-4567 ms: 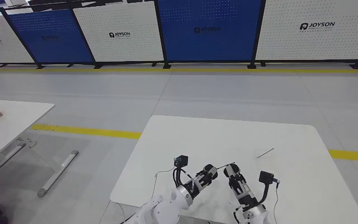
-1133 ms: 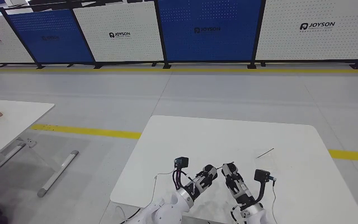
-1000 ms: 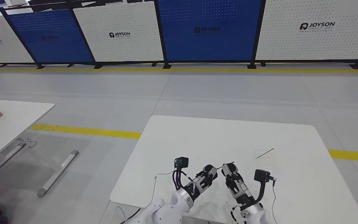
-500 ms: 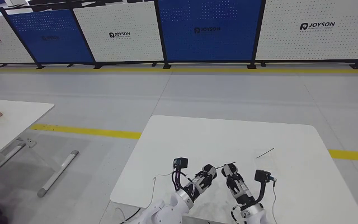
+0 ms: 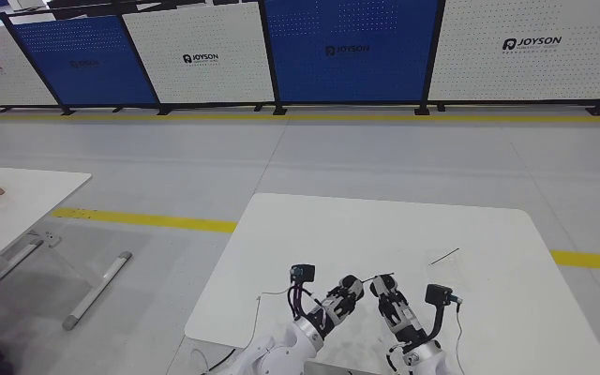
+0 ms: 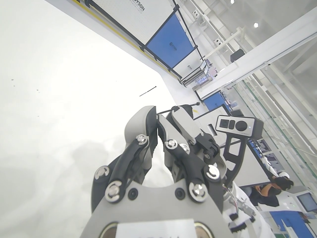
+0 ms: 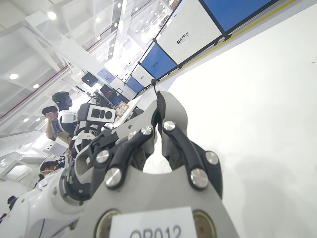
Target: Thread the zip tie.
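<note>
You had the zip tie (image 6: 178, 108) held in the air between both claws, well above the near half of the white worktop (image 5: 375, 220), about midway across. The left claw (image 6: 156, 122) had its fingers closed tight on one end of the thin black strip. From there the strip ran right, across the tip of the right claw (image 7: 158, 106). That claw was also pinched shut on the strip, with the tie's small head sticking out just past its fingertips. The two claws sat just beside each other, tips angled toward one another, left one on the left, right one on the right. From these views you couldn't tell whether the tail had entered the head. A second zip tie (image 5: 444, 255) lay flat on the worktop, farther off and to the right, well apart from both claws.
</note>
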Robot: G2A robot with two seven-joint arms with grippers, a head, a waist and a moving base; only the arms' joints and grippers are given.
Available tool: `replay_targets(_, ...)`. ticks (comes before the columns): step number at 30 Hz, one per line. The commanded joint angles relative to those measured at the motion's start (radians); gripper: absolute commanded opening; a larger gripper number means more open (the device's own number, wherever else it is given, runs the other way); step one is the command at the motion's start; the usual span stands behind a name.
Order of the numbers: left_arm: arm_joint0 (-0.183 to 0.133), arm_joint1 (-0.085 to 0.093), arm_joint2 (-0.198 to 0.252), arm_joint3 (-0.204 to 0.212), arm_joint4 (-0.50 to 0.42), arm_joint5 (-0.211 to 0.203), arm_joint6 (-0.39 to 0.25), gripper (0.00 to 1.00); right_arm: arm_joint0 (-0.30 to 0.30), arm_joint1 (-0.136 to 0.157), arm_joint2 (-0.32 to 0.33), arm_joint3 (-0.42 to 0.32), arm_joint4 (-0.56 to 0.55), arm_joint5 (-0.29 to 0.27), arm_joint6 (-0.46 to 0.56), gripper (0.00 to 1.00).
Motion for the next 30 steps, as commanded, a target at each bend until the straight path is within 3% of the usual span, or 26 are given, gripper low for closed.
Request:
replay_targets(1, 0.002, 0.0, 0.0, -0.002, 0.003, -0.004, 0.0, 0.0, 0.0, 0.0, 0.0, 0.0, 0.001, 0.0, 0.001, 0.0)
replay_targets(7, 0.002, 0.0, -0.002, 0.001, 0.001, 0.001, 0.003, 0.0, 0.0, 0.0, 0.002, 0.002, 0.01, -0.005, 0.004, 0.0)
replay_targets(8, 0.002, -0.001, -0.002, 0.002, 0.001, 0.002, 0.002, 0.0, 0.0, 0.001, 0.003, 0.002, 0.012, -0.006, 0.005, 0.15)
replay_targets(11, 0.0, -0.002, 0.0, 0.004, 0.0, 0.007, 0.001, 0.0, -0.001, 0.001, 0.005, 0.002, 0.015, -0.008, 0.006, 0.27)
replay_targets(30, -0.001, -0.005, 0.006, 0.004, 0.025, 0.023, 0.013, 0.0, -0.005, 0.003, 0.012, -0.004, 0.016, -0.009, -0.001, 0.23)
